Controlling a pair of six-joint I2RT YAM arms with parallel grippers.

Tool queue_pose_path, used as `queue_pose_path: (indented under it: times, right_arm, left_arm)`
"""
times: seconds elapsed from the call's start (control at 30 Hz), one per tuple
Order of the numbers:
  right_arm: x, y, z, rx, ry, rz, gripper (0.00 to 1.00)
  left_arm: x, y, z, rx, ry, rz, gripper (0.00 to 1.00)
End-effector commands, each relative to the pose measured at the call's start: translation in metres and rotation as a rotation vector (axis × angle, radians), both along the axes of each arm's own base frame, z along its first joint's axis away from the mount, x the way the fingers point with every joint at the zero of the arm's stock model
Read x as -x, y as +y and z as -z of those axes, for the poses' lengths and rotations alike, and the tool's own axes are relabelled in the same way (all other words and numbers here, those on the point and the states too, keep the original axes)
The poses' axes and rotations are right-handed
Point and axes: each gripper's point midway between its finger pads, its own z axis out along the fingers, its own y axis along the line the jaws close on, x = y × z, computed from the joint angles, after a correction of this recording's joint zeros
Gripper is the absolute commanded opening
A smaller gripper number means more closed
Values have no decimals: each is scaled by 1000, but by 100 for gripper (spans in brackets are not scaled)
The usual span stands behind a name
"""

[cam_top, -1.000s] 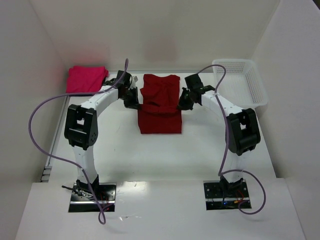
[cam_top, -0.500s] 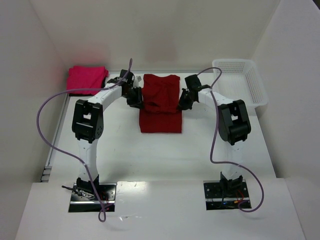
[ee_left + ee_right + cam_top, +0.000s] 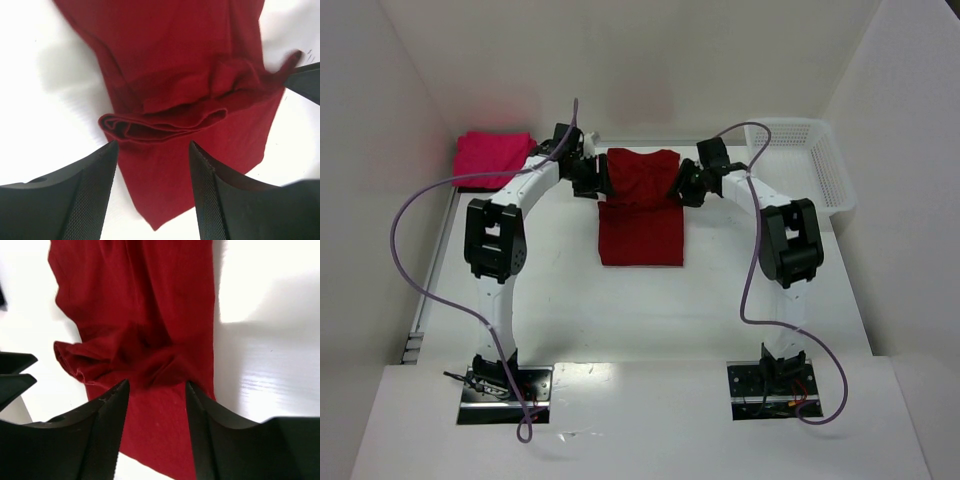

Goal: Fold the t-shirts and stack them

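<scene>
A dark crimson t-shirt (image 3: 640, 205) lies folded into a long strip at the middle of the table, with a bunched fold (image 3: 165, 122) across it. The magenta-pink t-shirt (image 3: 495, 157) sits folded at the far left. My left gripper (image 3: 598, 181) hovers at the crimson shirt's upper left edge, and my right gripper (image 3: 682, 185) at its upper right edge. In the wrist views, the left gripper (image 3: 153, 147) and the right gripper (image 3: 157, 385) both stand open above the red cloth (image 3: 145, 330), holding nothing.
A white mesh basket (image 3: 800, 160) stands at the far right corner. White walls close in the table on the left, back and right. Purple cables (image 3: 405, 240) loop off both arms.
Both grippers have opened and let go of the crimson shirt's folded edge. They moved toward the back of the table, and the fold now lies on the shirt's far half.
</scene>
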Motion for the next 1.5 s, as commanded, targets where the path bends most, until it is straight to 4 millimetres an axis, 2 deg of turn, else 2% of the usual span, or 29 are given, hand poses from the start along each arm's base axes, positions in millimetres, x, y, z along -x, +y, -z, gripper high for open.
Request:
queue_pose_path:
  times: [0.0, 0.07, 0.2, 0.27, 0.3, 0.37, 0.4, 0.43, 0.47, 0.5, 0.57, 0.63, 0.67, 0.73, 0.8, 0.83, 0.9, 0.93, 0.97, 1.03, 1.07, 1.13, 1.17, 1.23, 1.27, 1.3, 1.33, 1.4, 1.47]
  right_arm:
    - [-28, 0, -26, -48, -103, 17, 55]
    - [-35, -4, -26, -50, -115, 27, 59]
    - [-46, -17, -25, -42, -114, 58, 71]
    - [-48, -23, -38, -47, -138, 69, 77]
    - [-48, -23, -38, -36, -146, 56, 81]
    - [-46, -23, -54, -36, -183, 33, 93]
    - [-42, -22, -53, -32, -185, 11, 96]
    - [-40, -21, -56, -40, -193, 4, 98]
    - [-33, -23, -48, -29, -177, -3, 100]
    - [-30, -23, -56, -34, -199, -3, 100]
    - [-23, -27, -50, -12, -206, -14, 98]
    - [-17, -29, -57, -8, -229, -21, 97]
    - [-13, -30, -53, 0, -231, -30, 96]
    - [-12, -29, -60, -4, -255, -44, 88]
    - [-8, -27, -62, -17, -266, -55, 75]
    - [-7, -24, -72, -38, -287, -72, 63]
    - [-7, -16, -78, -77, -317, -108, 49]
    - [-4, -8, -83, -114, -324, -148, 35]
    - [-3, 1, -83, -138, -320, -167, 28]
    - [0, 17, -77, -147, -299, -201, 18]
    - [-4, 23, -69, -146, -281, -211, 12]
    - [0, 39, -56, -138, -240, -247, 11]
    - [-3, 45, -57, -134, -246, -262, 11]
    - [-2, 54, -35, -129, -201, -287, 9]
    - [-4, 55, -32, -129, -198, -287, 9]
    - [-4, 54, -19, -124, -174, -286, 9]
    - [-4, 54, -14, -123, -163, -286, 9]
    - [-6, 55, -12, -116, -170, -294, 9]
    - [-8, 52, 0, -97, -153, -279, 9]
  left_arm:
    - [-18, 0, -3, 25, -36, 18, 66]
    - [-22, -1, -5, 27, -47, 18, 68]
    - [-26, 17, -10, 12, -58, -21, 71]
    - [-20, 23, -12, 7, -62, -23, 76]
    - [-17, 28, -11, 5, -54, -32, 77]
    - [-11, 36, -11, -2, -49, -35, 79]
    - [-9, 34, -6, 4, -40, -29, 80]
    - [-1, 36, 0, 1, -18, -29, 80]
    - [0, 36, 5, 0, -11, -29, 81]
    - [5, 35, 4, 3, -11, -15, 82]
    - [3, 31, 5, 24, -25, -2, 78]
    - [4, 27, 9, 48, -21, 15, 77]
    - [6, 24, 13, 64, -12, 38, 75]
    - [1, 23, 9, 66, -28, 39, 71]
    - [3, 18, 6, 95, -23, 59, 64]
    - [2, 16, 4, 105, -34, 65, 51]
    - [3, 13, -9, 129, -63, 82, 39]
    - [4, 6, -12, 143, -70, 101, 32]
    - [5, 4, -13, 151, -68, 108, 19]
    - [11, -9, -15, 173, -68, 152, 12]
    - [10, -11, -8, 181, -53, 158, 10]
    - [7, -19, -9, 191, -61, 178, 9]
    - [5, -25, -2, 191, -57, 188, 9]
    - [-1, -29, 4, 180, -59, 177, 9]
    - [-8, -26, 11, 158, -60, 160, 9]
    - [-9, -25, 17, 147, -49, 143, 9]
    - [-15, -24, 13, 141, -74, 137, 9]
    - [-20, -21, 26, 118, -62, 108, 9]
    - [-19, -20, 32, 116, -50, 107, 9]
